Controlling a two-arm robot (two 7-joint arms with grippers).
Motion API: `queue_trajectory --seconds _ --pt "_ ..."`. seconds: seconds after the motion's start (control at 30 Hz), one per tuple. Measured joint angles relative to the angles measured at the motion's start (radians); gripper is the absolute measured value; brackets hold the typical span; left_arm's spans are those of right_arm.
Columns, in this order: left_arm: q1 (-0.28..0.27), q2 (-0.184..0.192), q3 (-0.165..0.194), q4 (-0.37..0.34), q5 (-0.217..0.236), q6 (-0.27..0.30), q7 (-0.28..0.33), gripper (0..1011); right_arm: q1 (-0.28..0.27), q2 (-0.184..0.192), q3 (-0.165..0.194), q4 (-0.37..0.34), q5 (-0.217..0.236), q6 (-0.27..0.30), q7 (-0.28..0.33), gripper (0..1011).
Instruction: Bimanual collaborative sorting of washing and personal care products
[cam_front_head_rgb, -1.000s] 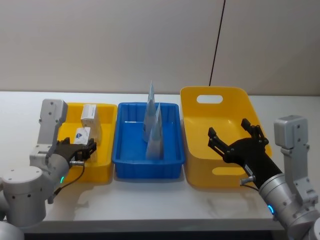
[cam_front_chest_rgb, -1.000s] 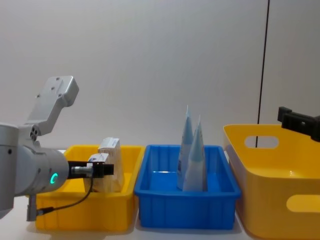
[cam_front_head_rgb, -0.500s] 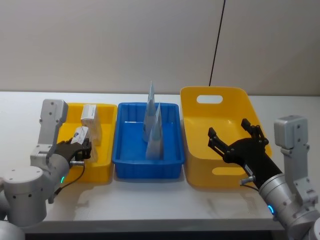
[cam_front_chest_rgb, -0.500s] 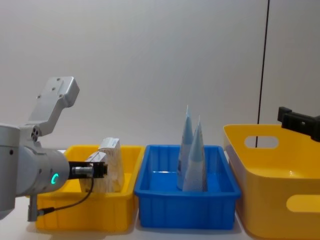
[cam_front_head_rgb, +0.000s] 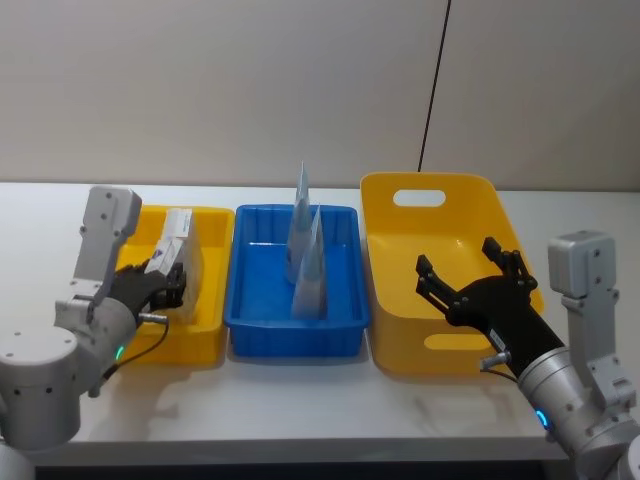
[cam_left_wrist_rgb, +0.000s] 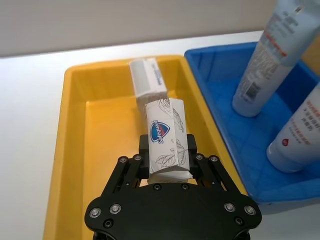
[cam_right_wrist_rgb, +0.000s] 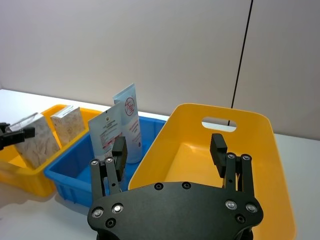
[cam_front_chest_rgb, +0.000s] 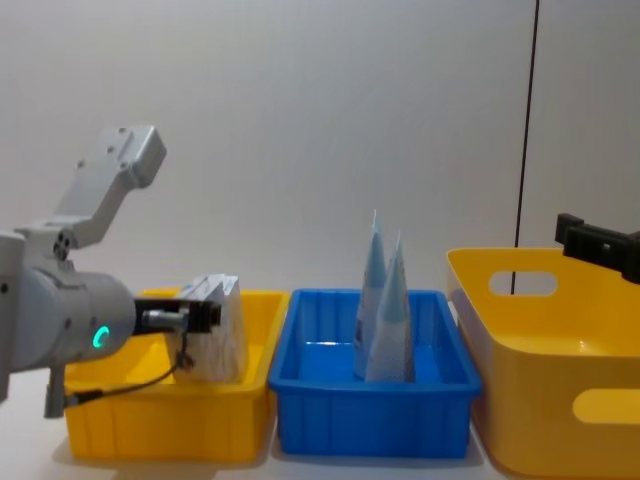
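White leaf pack (cam_left_wrist_rgb: 164, 131) looks solid, so squeeze its sides firmly. Your left gripper (cam_left_wrist_rgb: 167, 159) clamps it low in the small yellow bin (cam_left_wrist_rgb: 95, 145); your right gripper (cam_right_wrist_rgb: 168, 148) hangs spread apart.

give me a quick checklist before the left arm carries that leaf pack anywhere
1. left pincer shut on the leaf-printed pack: ok
2. pack lifted clear of the rim of the small yellow bin: not yet
3. right pincer open, above the large yellow bin: ok
4. pale blue tubes upright in the blue bin, apart from the pack: ok
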Motion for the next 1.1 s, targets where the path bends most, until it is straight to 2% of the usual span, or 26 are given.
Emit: queue_trajectory --seconds 0.23,0.63,1.1 --pt "0.001 0.049 0.019 -0.063 0.015 -0.024 -0.065 360 0.000 0.000 0.000 0.000 0.000 0.000 0.000 1002" --pt "-0.012 0.146 0.040 -0.168 0.021 -0.059 -0.216 360 0.000 0.000 0.000 0.000 0.000 0.000 0.000 1002" --pt "-0.029 0.258 0.072 -0.248 -0.004 -0.098 -0.410 360 0.000 0.000 0.000 0.000 0.000 0.000 0.000 1002"
